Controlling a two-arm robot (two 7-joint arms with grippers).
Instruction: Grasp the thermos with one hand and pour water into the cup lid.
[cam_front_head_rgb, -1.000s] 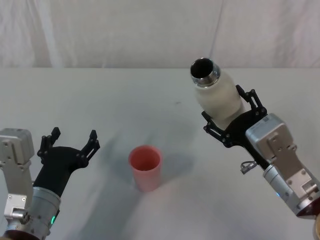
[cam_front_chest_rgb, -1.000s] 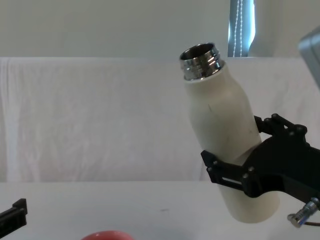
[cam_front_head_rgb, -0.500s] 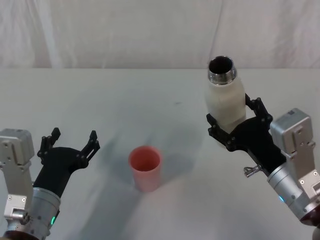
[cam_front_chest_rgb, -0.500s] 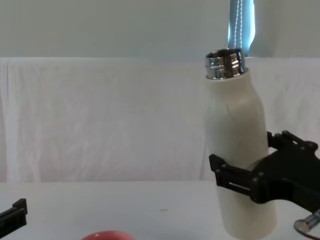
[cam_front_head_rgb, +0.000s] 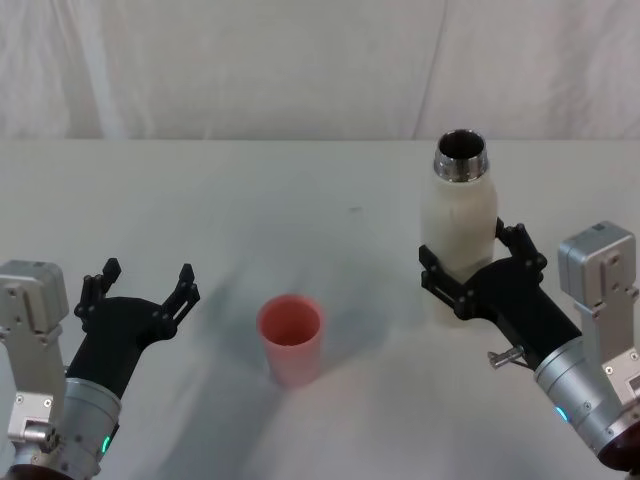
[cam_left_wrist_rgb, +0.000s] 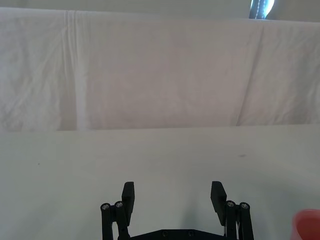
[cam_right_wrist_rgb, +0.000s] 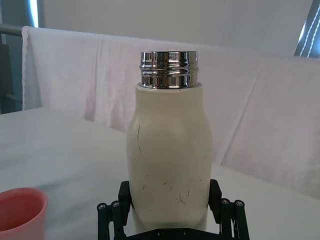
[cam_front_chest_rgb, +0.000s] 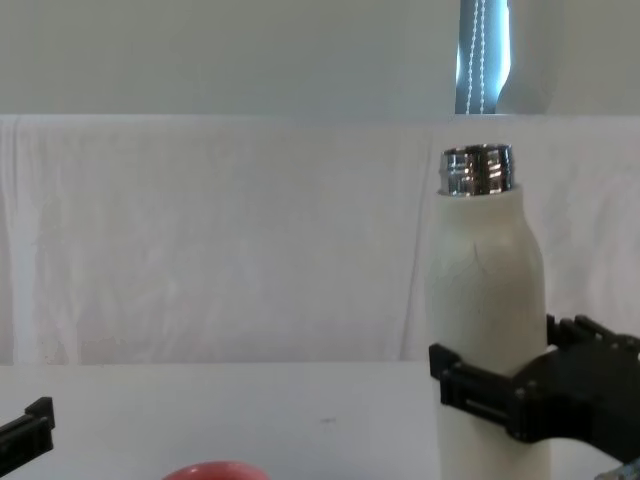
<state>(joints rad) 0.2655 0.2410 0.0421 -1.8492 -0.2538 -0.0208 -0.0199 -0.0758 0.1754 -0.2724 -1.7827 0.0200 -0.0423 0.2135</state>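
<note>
Standing upright, scuffed cream thermos (cam_right_wrist_rgb: 167, 155), chrome neck uncapped, clamped in right claw (cam_front_head_rgb: 482, 275); left claw (cam_front_head_rgb: 140, 290) spread, empty.

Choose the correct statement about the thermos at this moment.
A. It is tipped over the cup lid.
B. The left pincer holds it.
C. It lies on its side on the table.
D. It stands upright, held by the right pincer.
D: the thermos is upright with the right pincer clamped around its lower body, away from the cup lid.
</note>
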